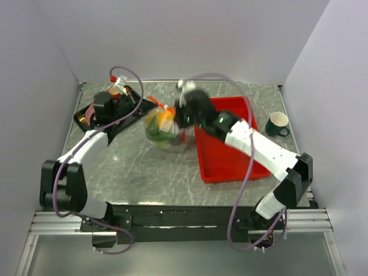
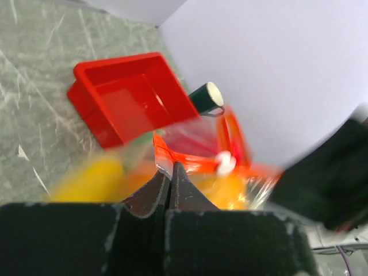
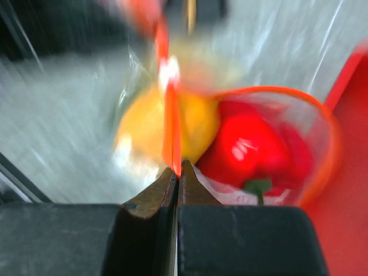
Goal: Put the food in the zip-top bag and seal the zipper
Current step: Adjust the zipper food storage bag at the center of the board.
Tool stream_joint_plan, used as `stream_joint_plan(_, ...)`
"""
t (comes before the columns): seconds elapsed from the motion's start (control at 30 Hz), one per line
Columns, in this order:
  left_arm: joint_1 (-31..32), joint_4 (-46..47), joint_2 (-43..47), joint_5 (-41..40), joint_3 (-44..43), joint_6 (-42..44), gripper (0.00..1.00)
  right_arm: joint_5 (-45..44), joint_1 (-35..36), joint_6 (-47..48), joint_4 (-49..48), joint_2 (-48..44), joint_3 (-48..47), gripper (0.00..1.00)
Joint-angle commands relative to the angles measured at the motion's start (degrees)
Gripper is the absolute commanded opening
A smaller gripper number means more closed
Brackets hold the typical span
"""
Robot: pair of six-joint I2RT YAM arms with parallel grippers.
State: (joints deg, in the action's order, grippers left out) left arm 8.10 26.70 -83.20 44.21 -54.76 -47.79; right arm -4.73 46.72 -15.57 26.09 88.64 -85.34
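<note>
Overhead view: two robot arms reach to the middle of a grey marbled tabletop. They meet at a clear zip-top bag held up just left of a red tray. A dark mug stands well apart at far right. The food is inside the bag. Wrist views show a yellow fruit and a red piece behind the film, and the overhead view shows green too. Much of the close-up detail is motion-blurred.

Left tool: clenched on the bag's mouth edge, right at the orange-red zipper. Right tool: jaws pressed together w/ the zipper strip running straight into the tips, so prob. pinching the strip. A small white bit sits on the strip; could be a slider, can't tell.

Handling, as a judgement: the bag is thin, floppy, slick film w/ no shape of its own, so it'll sag and crumple. The toy foods look light but lumpy, likely to roll and drag the bag's belly down. The zipper strip looks like the stiffest part, so it's the best hold: one tool anchoring an end, the other pressing along it. Gripping bare film risks slipping. Part of the mouth bows open in a loop, so the seal is prob. not done.
</note>
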Motion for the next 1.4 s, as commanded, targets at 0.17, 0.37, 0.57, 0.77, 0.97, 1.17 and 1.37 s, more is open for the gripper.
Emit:
stream_joint_plan(0.17, -1.5, 3.4, 5.8, 1.2, 0.7, 2.5, 0.01, 0.6, -1.5, 3.3, 12.7, 2.1, -17.7, 0.00)
stream_joint_plan(0.37, -2.1, 7.3, 6.0, -7.7, 6.4, 0.2, 0.01, -12.2, 1.4, 8.0, 19.8, 4.6, -25.6, 0.00)
stream_joint_plan(0.57, -2.7, 18.0, 2.1, -6.8, 7.8, -7.9, 0.01, -12.6, 3.2, 10.2, 30.0, 9.3, -34.2, 0.00)
stream_joint_plan(0.77, -6.5, 15.7, 7.5, -11.7, 11.3, -8.3, 0.01, -10.5, -0.1, 6.6, 25.6, 4.2, -16.1, 0.00)
stream_joint_plan(0.97, -9.2, 20.3, 5.4, -7.6, 13.7, -11.8, 0.01, 1.4, -5.0, 4.5, 16.0, -4.3, -3.8, 0.00)
stream_joint_plan(1.17, -9.8, 16.2, 7.6, -7.6, 13.5, -9.2, 0.01, 4.8, -6.0, 4.3, 15.0, -4.2, -5.4, 0.00)
stream_joint_plan(1.37, -10.6, 16.0, 7.4, -2.5, 12.6, -7.8, 0.01, 14.9, -10.2, 8.4, 17.9, -3.4, -5.5, 0.13)
